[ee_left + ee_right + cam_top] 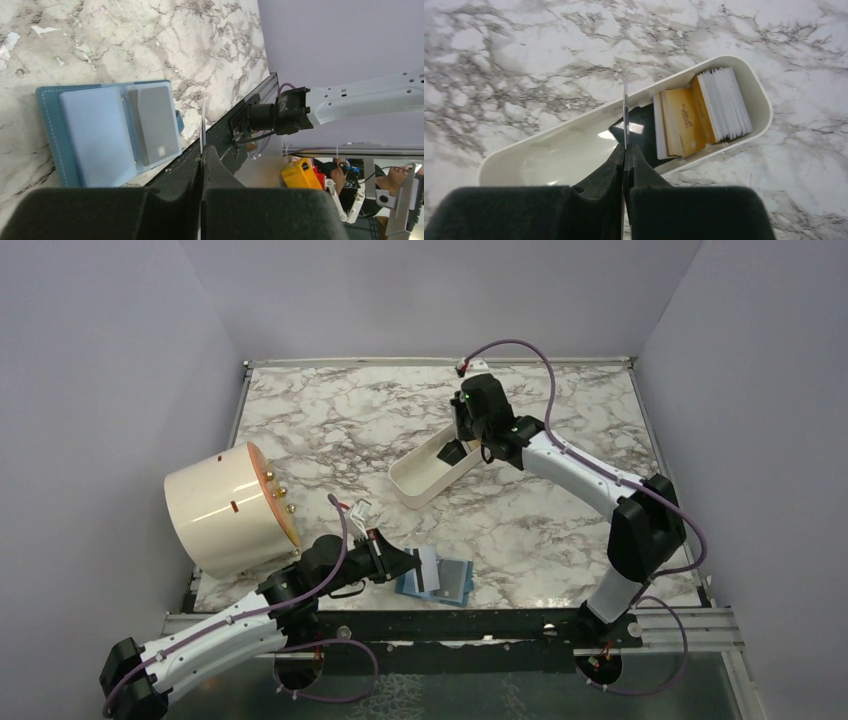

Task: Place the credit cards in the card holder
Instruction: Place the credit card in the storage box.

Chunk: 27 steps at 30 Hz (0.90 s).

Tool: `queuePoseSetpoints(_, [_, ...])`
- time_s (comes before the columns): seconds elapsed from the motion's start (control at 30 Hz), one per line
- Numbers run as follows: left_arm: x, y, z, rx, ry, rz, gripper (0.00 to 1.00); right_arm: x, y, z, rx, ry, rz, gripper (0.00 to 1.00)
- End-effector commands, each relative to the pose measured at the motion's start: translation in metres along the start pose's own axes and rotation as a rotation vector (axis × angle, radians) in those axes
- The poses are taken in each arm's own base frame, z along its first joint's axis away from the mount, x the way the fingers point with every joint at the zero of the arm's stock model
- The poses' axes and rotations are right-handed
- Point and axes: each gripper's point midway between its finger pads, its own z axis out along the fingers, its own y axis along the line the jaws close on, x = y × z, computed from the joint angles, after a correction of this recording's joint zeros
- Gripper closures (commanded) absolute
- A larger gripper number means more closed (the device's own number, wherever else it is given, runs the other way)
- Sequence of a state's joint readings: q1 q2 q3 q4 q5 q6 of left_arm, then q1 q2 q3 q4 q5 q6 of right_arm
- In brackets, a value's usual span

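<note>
The card holder (pixel 105 135) lies open on the surface (pixel 125 30). Just beside it, left fingers (pixel 180 182) clamp a pale card (pixel 202 120) edge-on. Over the white tray (pixel 549 150), right fingers (pixel 604 175) clamp another card (pixel 625 107); remaining cards (pixel 704 110) stacked at one tray end.

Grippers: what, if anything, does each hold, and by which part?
Left gripper pinches a credit card by its near edge; right gripper pinches another card the same way, above the white tray.

credit card (pixel 625 107) edge-on, face unseen, maybe pale, card holder (pixel 100 135) lower edge behind jaws
</note>
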<state>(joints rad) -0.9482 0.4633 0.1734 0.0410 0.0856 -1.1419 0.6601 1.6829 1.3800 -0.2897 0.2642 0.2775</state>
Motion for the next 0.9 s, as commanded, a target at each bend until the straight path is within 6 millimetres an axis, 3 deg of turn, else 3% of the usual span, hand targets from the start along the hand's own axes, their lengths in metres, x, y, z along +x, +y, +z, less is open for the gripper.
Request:
queuePoseSetpoints(0.0, [0.000, -0.004, -0.001, -0.013, 0.028, 0.031, 1.00, 0.002, -0.032, 0.011, 0.148, 0.046, -0.248, 0.99])
queuePoseSetpoints(0.3, [0.012, 0.005, 0.004, -0.028, 0.111, 0.038, 1.00, 0.024, -0.055, 0.045, 0.265, 0.168, -0.479, 0.99])
queuePoseSetpoints(0.57, [0.009, 0.028, 0.006, -0.075, 0.163, 0.035, 1.00, 0.040, -0.071, 0.066, 0.365, 0.226, -0.563, 0.99])
queuePoseSetpoints(0.73, [0.011, 0.034, 0.007, -0.078, 0.208, 0.039, 1.00, 0.053, -0.076, 0.082, 0.337, 0.255, -0.558, 0.99])
queuePoseSetpoints(0.87, [0.011, 0.033, 0.008, -0.075, 0.224, 0.056, 1.00, 0.053, -0.082, 0.084, 0.360, 0.273, -0.549, 0.86])
